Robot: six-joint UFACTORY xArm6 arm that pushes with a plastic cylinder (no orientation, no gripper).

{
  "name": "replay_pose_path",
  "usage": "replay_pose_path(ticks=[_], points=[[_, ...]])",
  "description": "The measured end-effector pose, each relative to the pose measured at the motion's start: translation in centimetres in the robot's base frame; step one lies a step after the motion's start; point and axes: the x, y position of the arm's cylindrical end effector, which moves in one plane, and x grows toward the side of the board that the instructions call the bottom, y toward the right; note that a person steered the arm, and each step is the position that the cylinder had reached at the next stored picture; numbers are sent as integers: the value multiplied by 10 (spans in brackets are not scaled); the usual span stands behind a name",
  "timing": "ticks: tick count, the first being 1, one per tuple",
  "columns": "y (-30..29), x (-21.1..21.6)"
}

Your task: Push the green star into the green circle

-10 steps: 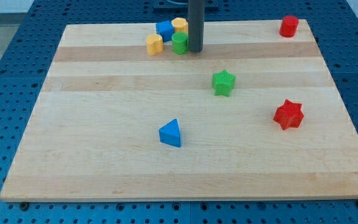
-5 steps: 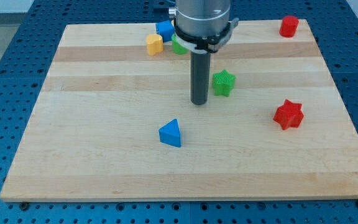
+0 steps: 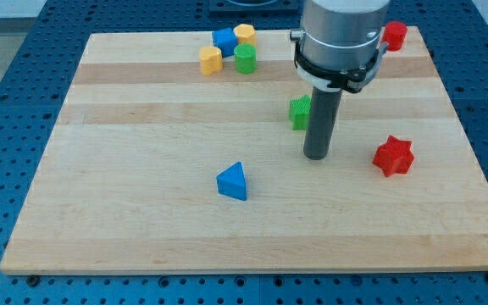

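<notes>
No pincer shows anywhere on this arm, so I cannot tell if one is released or clenched; the arm ends in a straight dark rod, and my tip (image 3: pixel 315 157) rests on the pale wooden bench (image 3: pixel 142 220). My tip sits just below the small green star block (image 3: pixel 298 112) and a little to the view's right of it, very near it. The rod hides the star's right side, so I cannot tell if they touch. The green star lies near the middle of the bench, a bit toward the view's top and right. The green round block (image 3: pixel 245 59) that looks like a circle from above stands near the view's top, up and to the view's left of the star and well apart from it. Right around it are a yellow block (image 3: pixel 211 60) just to its left, a blue block (image 3: pixel 224 39) up and to its left, and another yellow block (image 3: pixel 245 34) just above it; their shapes are too small to tell. A red star block (image 3: pixel 393 156) lies to the view's right of my tip. A red round block (image 3: pixel 395 35) stands in the view's top right corner, partly hidden behind the arm's big grey body (image 3: pixel 342 38). A blue triangle block (image 3: pixel 233 181) lies below and to the view's left of my tip, well apart from the others.
</notes>
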Motion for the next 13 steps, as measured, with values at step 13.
replay_pose_path(ticks=[13], points=[[-12,-164]])
